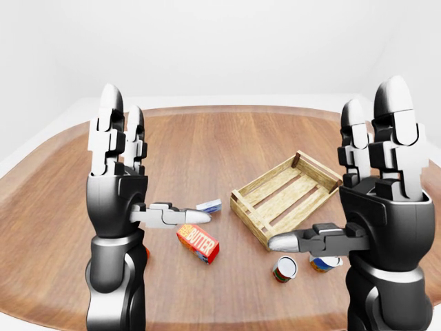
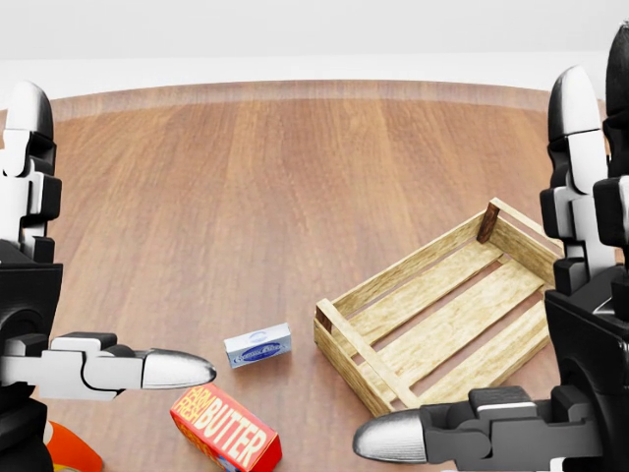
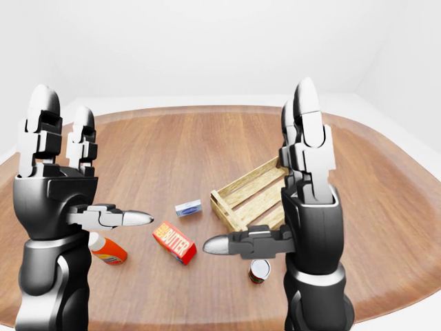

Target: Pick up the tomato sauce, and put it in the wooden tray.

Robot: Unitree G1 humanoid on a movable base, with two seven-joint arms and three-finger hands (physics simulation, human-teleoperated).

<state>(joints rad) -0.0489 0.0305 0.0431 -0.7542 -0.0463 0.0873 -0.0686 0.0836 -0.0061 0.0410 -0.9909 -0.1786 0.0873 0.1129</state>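
Observation:
The tomato sauce is a small can with a red and green label, lying on the wooden table just below the wooden tray in the left-eye view. The tray is an empty slatted crate, right of centre. My left hand is raised at the left, fingers upright and thumb pointing right, open and empty. My right hand is raised at the right, open and empty, its thumb hanging just above the can in the picture. Neither hand touches anything.
A red butter box lies left of the can. A small blue-white box lies left of the tray. A second can is partly hidden behind my right thumb. An orange bottle lies by my left arm.

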